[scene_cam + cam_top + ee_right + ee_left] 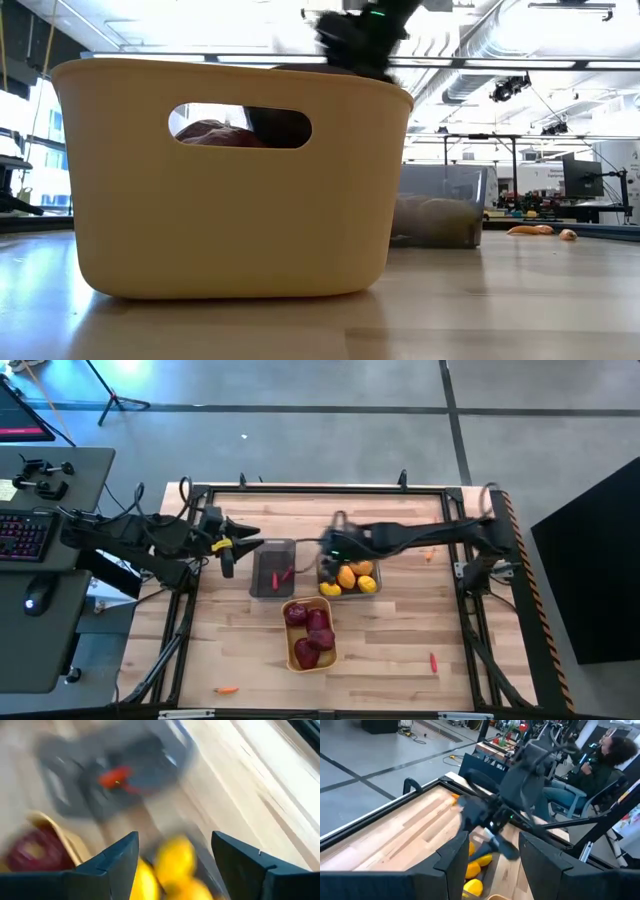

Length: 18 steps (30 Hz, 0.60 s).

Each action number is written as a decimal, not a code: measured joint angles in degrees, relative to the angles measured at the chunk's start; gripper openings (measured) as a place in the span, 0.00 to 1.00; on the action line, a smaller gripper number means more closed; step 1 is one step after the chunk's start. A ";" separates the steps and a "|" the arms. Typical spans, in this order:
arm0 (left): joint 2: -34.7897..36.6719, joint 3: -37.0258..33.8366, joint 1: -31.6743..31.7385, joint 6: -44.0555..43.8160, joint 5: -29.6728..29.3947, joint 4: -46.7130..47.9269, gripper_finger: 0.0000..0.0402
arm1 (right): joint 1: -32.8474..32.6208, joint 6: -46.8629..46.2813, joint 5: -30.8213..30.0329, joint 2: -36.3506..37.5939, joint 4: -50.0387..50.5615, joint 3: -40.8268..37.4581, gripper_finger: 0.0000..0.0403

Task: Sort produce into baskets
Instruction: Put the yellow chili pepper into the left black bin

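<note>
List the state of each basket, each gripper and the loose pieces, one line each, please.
Yellow basket: holds dark red produce.
Left grey basket: holds two red pieces.
Right grey basket: holds yellow and orange produce.
Left gripper: open, empty, beside the left grey basket.
Right gripper: open, empty, over the right grey basket.
Loose pieces: lying on the table.

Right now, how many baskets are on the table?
3: a dark grey basket with two red pieces, a grey basket holding yellow fruit beside it, and a yellow basket nearer the front.

no legible text, labels, nos.
</note>
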State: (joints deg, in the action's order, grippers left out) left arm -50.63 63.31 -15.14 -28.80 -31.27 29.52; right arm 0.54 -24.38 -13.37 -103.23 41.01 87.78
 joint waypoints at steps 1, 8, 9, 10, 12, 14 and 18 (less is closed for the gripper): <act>0.07 0.00 0.05 -0.04 -0.04 -0.13 0.39 | 0.02 -2.97 -1.27 2.79 0.97 -4.05 0.60; -0.86 0.00 0.71 -3.15 0.02 0.17 0.39 | 4.15 -38.65 -6.27 26.72 10.73 -32.90 0.60; -1.20 0.00 1.09 -3.56 0.04 0.17 0.39 | 5.61 -42.05 -5.56 29.37 12.69 -36.16 0.60; -1.54 0.00 1.61 -3.84 0.04 0.19 0.39 | 7.34 -44.57 -4.49 31.66 14.16 -39.28 0.60; -2.24 0.00 3.08 -4.11 -0.44 0.12 0.39 | 11.30 -48.47 -1.81 35.03 15.14 -44.77 0.60; -3.18 0.00 5.15 -4.31 -1.21 -0.35 0.39 | 15.41 -49.07 0.89 36.76 13.19 -49.42 0.60; -5.09 0.00 9.78 -5.64 -1.44 -1.13 0.39 | 22.18 -48.42 0.91 37.19 12.02 -54.72 0.60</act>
State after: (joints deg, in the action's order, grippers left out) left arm -55.72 63.31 -5.36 -34.44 -32.71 28.38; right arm 22.72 -72.79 -12.46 -66.04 53.03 33.06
